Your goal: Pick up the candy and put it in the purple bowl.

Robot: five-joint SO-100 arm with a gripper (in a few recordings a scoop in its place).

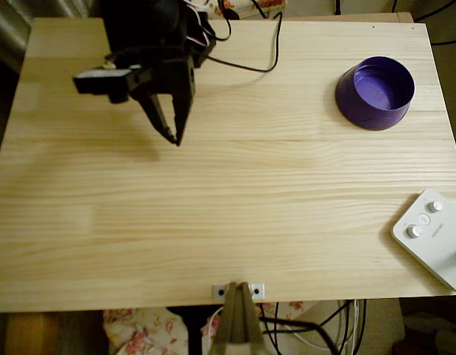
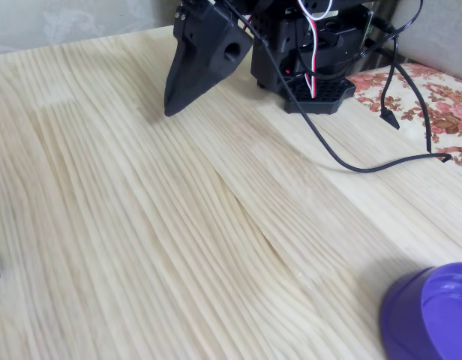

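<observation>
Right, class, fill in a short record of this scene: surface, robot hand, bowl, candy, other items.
surface: light wooden table
hand: black, near the table's top left in the overhead view, fingers close together and pointing down at the wood, nothing seen held
bowl: purple bowl, top right in the overhead view, inside looks empty
candy: no candy can be made out on the table or in the bowl
other items: white device with round buttons at the right edge; black cable across the wood
</observation>
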